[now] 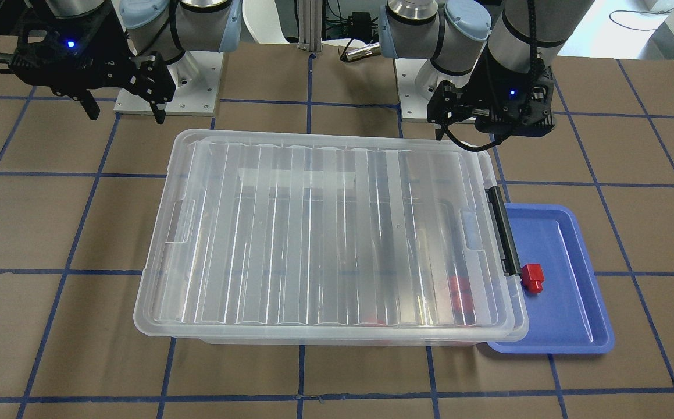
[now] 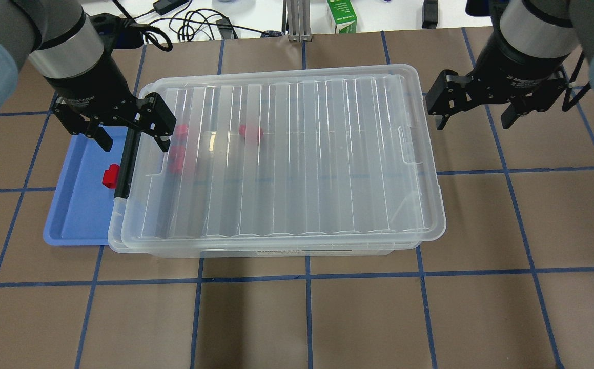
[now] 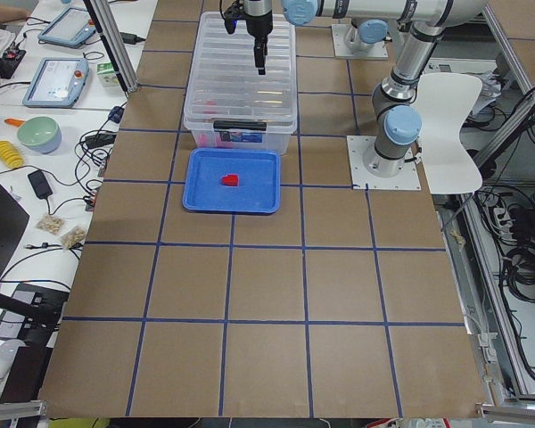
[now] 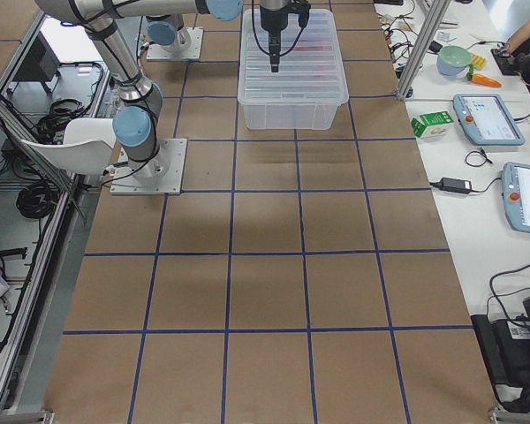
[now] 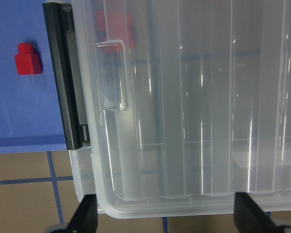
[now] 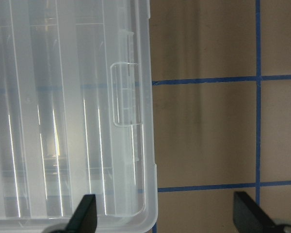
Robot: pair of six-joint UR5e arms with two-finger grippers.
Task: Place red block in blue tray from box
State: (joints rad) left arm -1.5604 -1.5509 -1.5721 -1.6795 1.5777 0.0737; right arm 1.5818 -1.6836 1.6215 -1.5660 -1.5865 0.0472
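The box (image 2: 286, 159) is a clear bin with its ribbed lid on and a black latch bar (image 2: 124, 164) at its left end. Blurred red blocks (image 2: 250, 132) show through the lid. One red block (image 2: 109, 176) lies in the blue tray (image 2: 76, 215), beside the latch bar; it also shows in the left wrist view (image 5: 27, 59) and the front view (image 1: 532, 277). My left gripper (image 2: 134, 144) is open and empty above the box's latch end. My right gripper (image 2: 473, 123) is open and empty above the table, just past the box's right end.
The blue tray is partly tucked under the box's left edge. Both arm bases (image 1: 168, 87) stand behind the box. A green carton (image 2: 345, 15) and cables lie beyond the table's far edge. Side benches hold tablets (image 3: 61, 80) and a bowl (image 3: 37, 134).
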